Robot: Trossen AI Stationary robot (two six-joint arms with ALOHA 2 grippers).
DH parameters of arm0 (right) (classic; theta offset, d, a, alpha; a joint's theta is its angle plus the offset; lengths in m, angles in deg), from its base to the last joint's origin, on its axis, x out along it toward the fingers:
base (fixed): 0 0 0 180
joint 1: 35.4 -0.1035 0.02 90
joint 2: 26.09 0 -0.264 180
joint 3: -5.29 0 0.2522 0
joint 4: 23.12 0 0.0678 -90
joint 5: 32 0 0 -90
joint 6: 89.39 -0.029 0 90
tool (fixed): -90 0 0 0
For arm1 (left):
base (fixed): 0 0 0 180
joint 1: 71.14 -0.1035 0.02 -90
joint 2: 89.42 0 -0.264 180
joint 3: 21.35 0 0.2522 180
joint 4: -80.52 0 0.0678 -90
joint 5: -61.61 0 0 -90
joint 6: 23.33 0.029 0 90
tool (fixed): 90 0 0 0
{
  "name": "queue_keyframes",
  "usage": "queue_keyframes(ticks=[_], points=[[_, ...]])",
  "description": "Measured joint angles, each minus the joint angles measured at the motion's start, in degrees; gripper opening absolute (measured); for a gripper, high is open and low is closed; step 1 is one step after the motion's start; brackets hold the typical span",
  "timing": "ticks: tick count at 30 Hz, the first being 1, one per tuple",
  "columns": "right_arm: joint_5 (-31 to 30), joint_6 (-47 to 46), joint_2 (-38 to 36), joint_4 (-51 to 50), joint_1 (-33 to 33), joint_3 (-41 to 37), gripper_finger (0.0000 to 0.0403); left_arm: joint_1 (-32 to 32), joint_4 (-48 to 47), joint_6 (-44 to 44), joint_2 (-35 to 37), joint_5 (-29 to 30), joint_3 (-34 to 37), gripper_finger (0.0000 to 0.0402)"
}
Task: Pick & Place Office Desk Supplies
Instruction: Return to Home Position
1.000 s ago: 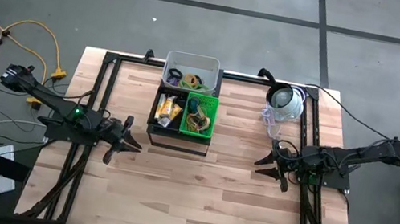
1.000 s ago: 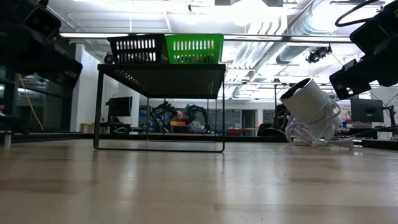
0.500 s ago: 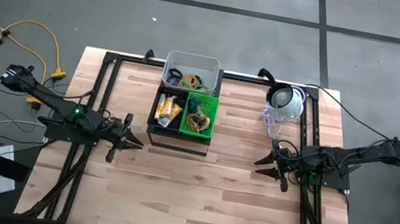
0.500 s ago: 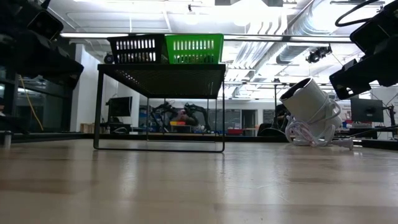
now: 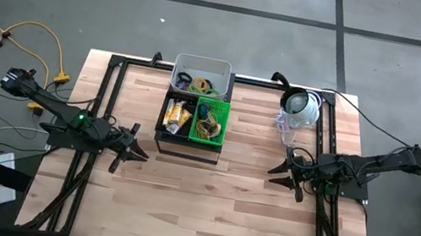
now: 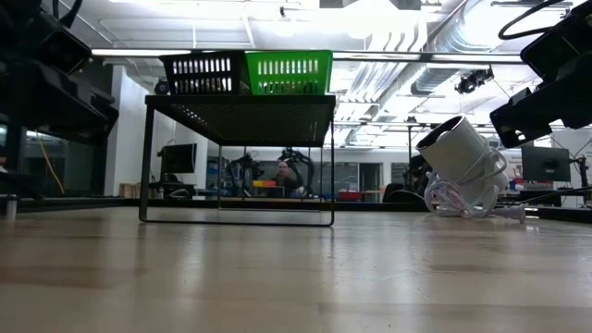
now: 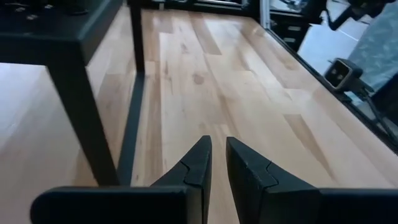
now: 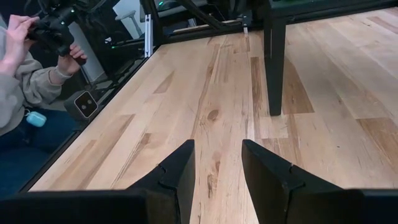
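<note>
The office desk supplies lie in three containers on a black rack [image 5: 189,145] at the table's far middle. Coloured loops fill a white bin [image 5: 200,77], yellow-and-white packets a black basket [image 5: 177,115], and rubber bands a green basket [image 5: 211,122]. My left gripper [image 5: 140,150] hovers near the table's left edge, level with the rack's front. It is open by a narrow gap [image 7: 217,148] with nothing in it. My right gripper [image 5: 275,170] hovers near the right edge, facing the rack. It is open wider [image 8: 217,152] and holds nothing.
A white dome-shaped device [image 5: 302,106] with a coiled cable lies at the far right of the table and shows tilted in the low view [image 6: 458,159]. The rack's legs [image 7: 81,118] [image 8: 275,62] stand ahead of both grippers. A person [image 8: 25,74] sits beyond the table's near edge.
My left gripper has tipped a little downward and sunk slightly, staying near the table's left edge. Its finger gap looks the same.
</note>
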Motion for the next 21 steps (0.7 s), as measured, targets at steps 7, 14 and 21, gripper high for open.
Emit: queue_keyframes(ticks=[7, 14, 21], points=[[0.00, 0.00, 0.00, 0.00, 0.02, 0.00, 0.0120, 0.00, -0.17, 0.15, 0.00, -1.03, 0.02, 0.0044], [0.00, 0.00, 0.00, 0.00, 0.02, 0.00, 0.0120, 0.00, -0.22, 0.17, -0.02, -1.63, 0.04, 0.0044], [0.00, 0.00, 0.00, 0.00, 0.01, 0.00, 0.0120, 0.00, -0.20, 0.19, -0.02, -1.65, 0.04, 0.0044]])
